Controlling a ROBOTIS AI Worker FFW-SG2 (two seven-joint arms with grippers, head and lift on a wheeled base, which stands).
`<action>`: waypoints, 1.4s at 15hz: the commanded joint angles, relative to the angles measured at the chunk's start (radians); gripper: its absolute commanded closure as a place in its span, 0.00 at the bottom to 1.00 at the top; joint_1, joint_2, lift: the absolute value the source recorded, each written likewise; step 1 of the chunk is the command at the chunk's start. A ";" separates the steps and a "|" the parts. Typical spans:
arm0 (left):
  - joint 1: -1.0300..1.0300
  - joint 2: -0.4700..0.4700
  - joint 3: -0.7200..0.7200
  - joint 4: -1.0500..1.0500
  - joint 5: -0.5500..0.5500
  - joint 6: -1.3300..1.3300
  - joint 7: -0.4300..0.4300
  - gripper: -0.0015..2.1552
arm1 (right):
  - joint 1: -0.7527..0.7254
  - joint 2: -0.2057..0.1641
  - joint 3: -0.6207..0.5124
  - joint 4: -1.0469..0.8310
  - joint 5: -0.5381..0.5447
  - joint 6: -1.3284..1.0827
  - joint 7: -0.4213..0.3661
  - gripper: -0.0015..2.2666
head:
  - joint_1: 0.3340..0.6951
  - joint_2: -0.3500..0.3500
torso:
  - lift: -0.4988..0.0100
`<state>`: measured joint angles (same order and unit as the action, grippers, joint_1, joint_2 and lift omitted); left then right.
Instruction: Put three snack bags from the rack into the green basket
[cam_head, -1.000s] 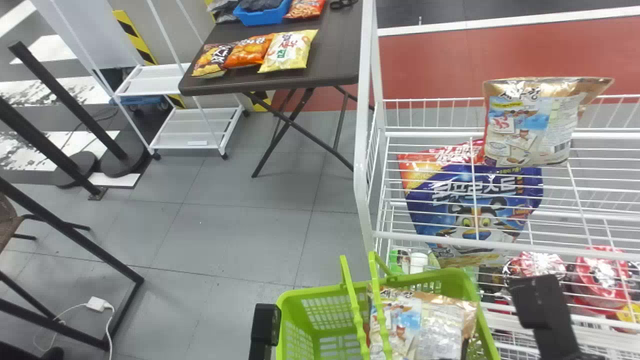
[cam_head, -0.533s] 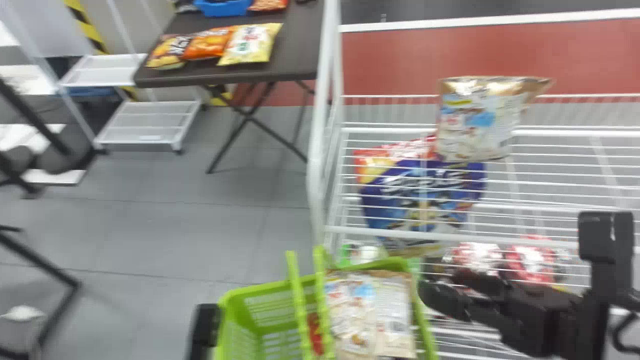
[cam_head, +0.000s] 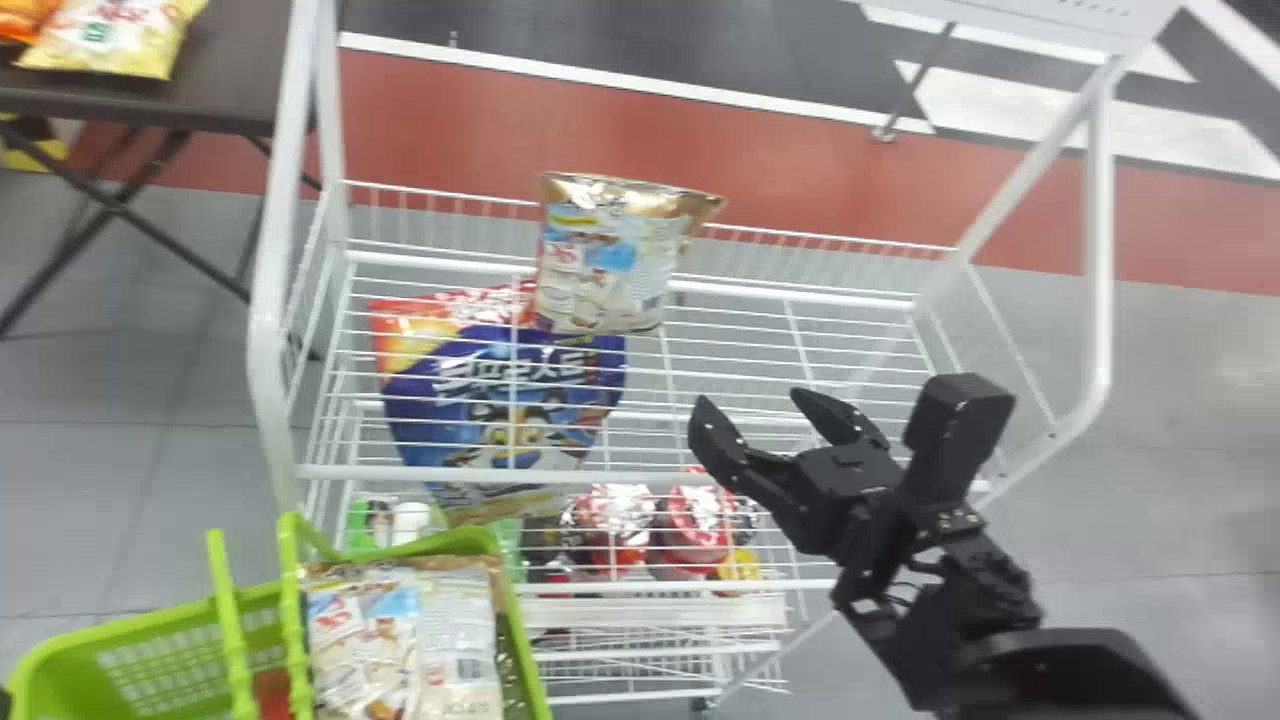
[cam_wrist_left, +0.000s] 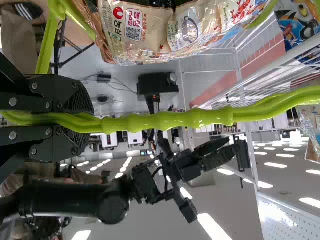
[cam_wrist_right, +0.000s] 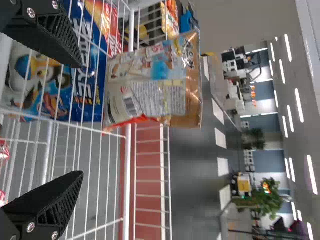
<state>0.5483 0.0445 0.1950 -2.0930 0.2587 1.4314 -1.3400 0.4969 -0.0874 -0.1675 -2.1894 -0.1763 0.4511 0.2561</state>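
Observation:
My right gripper (cam_head: 752, 418) stands open over the front of the rack's top shelf, right of the one gold-topped snack bag (cam_head: 605, 258) upright on it. In the right wrist view my right gripper (cam_wrist_right: 75, 120) has its fingers wide apart, with the snack bag (cam_wrist_right: 150, 82) beyond them. The green basket (cam_head: 150, 640) is at the lower left, holding a similar snack bag (cam_head: 400, 630) and something red. My left gripper (cam_wrist_left: 85, 114) is shut on the green basket handle (cam_wrist_left: 165, 121); bags show beside it.
The wire rack (cam_head: 800, 300) has white posts at both sides. Below its top shelf lie a blue bag (cam_head: 500, 400) and red packages (cam_head: 690, 525). A dark table (cam_head: 225, 60) with more bags stands at the back left.
The head view has swung right, so rack and basket now lie farther left in it. My right gripper has come up into view over the shelf.

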 joint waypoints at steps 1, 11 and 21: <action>0.004 0.002 0.000 -0.001 -0.001 0.001 -0.001 1.00 | 0.012 0.000 -0.001 0.059 0.017 -0.139 -0.006 0.02 | 1.00 0.02 | 0.98; 0.004 0.005 -0.008 -0.013 -0.004 0.010 0.002 1.00 | 0.057 0.023 0.026 0.139 0.040 -0.305 -0.015 0.03 | 1.00 0.00 | 0.98; 0.022 0.008 -0.006 -0.036 -0.004 0.013 -0.002 1.00 | 0.068 0.026 0.036 0.135 0.023 -0.301 -0.018 0.03 | 1.00 0.00 | 0.98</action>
<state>0.5697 0.0522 0.1878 -2.1276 0.2545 1.4444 -1.3410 0.5610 -0.0614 -0.1322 -2.0526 -0.1448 0.1481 0.2377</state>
